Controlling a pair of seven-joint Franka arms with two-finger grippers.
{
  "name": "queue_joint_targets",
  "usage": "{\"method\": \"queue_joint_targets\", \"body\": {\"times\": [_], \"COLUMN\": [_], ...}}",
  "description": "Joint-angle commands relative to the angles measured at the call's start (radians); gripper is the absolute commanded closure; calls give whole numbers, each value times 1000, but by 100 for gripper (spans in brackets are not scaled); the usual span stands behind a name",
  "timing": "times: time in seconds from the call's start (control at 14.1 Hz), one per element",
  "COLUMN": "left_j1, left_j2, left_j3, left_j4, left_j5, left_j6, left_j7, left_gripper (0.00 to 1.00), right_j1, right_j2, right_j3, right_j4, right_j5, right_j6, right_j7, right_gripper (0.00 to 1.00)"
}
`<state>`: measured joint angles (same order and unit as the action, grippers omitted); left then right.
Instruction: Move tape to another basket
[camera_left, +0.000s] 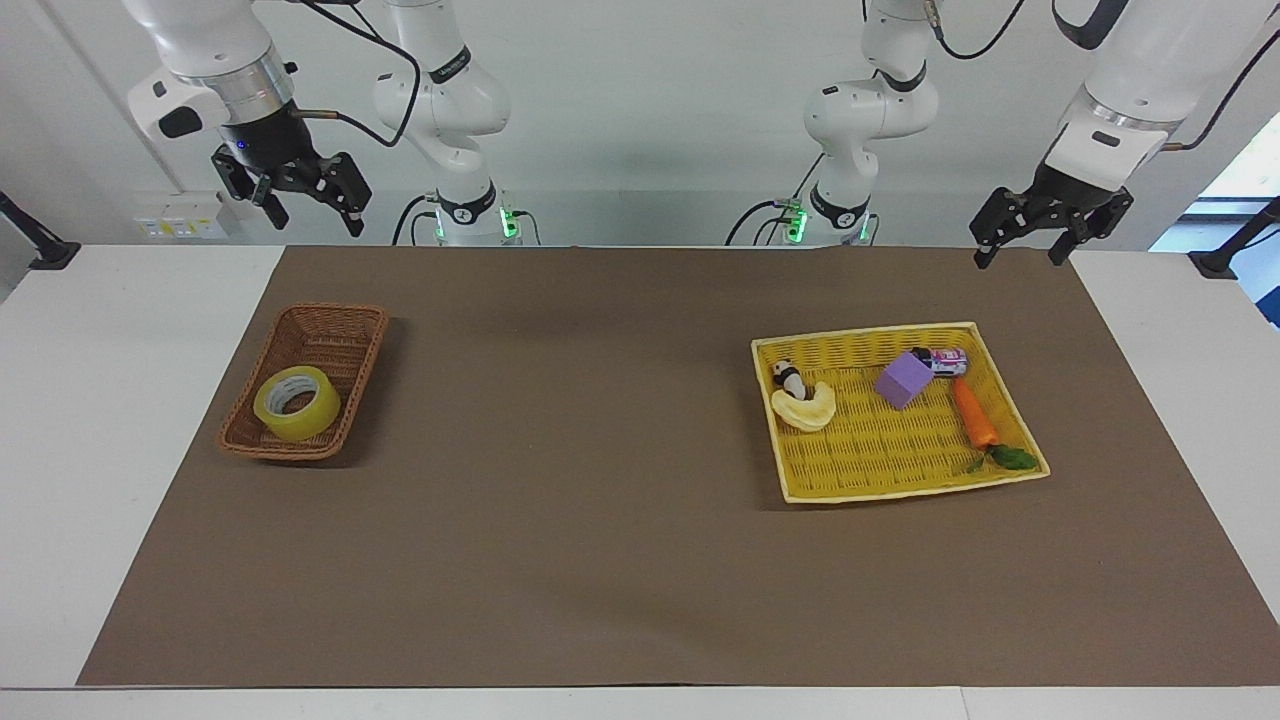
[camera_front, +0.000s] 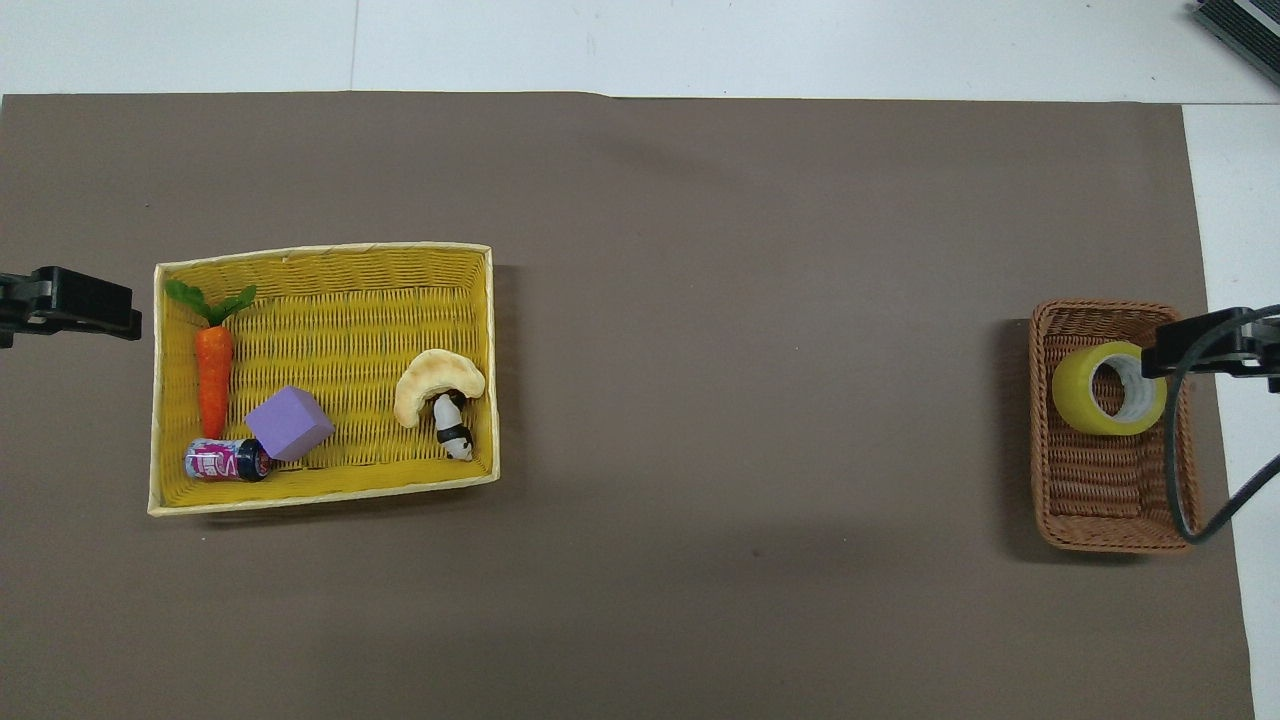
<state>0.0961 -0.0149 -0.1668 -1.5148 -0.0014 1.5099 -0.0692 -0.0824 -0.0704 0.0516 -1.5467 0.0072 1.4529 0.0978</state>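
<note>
The tape (camera_left: 296, 403), a yellow roll with a pale core, lies in the dark brown wicker basket (camera_left: 335, 325), in the part farther from the robots. It also shows in the overhead view (camera_front: 1108, 388), inside the same basket (camera_front: 1100, 505). My right gripper (camera_left: 316, 222) is open and empty, high in the air over the right arm's end of the table, well clear of the tape. In the overhead view it (camera_front: 1215, 345) overlaps the basket's rim. My left gripper (camera_left: 1018, 258) is open and empty, waiting high over the left arm's end of the table.
A shallow yellow woven tray-basket (camera_left: 870, 334) sits toward the left arm's end. It holds a carrot toy (camera_left: 974, 413), a purple block (camera_left: 903, 379), a small can (camera_left: 945, 360), a pale curved toy (camera_left: 806, 408) and a panda figure (camera_left: 788, 376). A brown mat (camera_left: 600, 450) covers the table.
</note>
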Motion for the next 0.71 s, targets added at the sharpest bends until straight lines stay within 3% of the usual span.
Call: {"method": "queue_joint_targets", "body": {"times": [0.0, 0.64], "left_j1": [10, 10], "left_j2": [-22, -22], "left_j3": [-5, -5], "left_j4": [-30, -30], "left_j5": [14, 14], "left_j6": [20, 20], "left_j7": [2, 2], "left_gripper": [0, 0], "right_j1": [-14, -14], "right_j2": [-29, -29], "right_j3": [8, 10], "right_j4": [-33, -32], "right_j5": [20, 20], "right_j6": [7, 0], "right_j7": [-39, -41], "right_gripper": [0, 0]}}
